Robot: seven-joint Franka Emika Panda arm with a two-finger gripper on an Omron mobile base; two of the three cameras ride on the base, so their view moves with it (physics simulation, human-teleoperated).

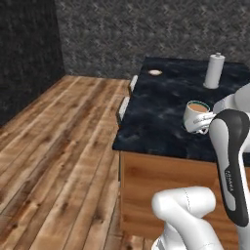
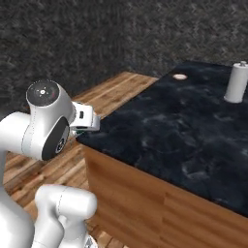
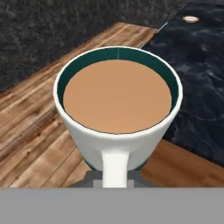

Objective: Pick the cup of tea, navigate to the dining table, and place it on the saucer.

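Note:
The cup of tea [image 3: 117,96] is a white mug with a teal inside rim and light brown liquid. It hangs upright with its handle [image 3: 115,166] toward the hand. My gripper [image 3: 116,178] is shut on that handle. From the left base, the cup of tea [image 1: 197,116] floats above the near part of the dining table [image 1: 156,117], whose top is black marble. The gripper [image 1: 210,119] is mostly hidden behind my forearm. The saucer [image 1: 155,72] lies at the table's far left corner, well beyond the cup. The saucer [image 2: 179,76] and saucer [image 3: 190,19] also show small and far off.
A tall white paper-towel roll [image 1: 214,71] stands at the back right of the table top. Two pale chair backs [image 1: 124,108] lean at the table's left side. Wooden floor [image 1: 53,156] spreads to the left, bounded by dark stone walls.

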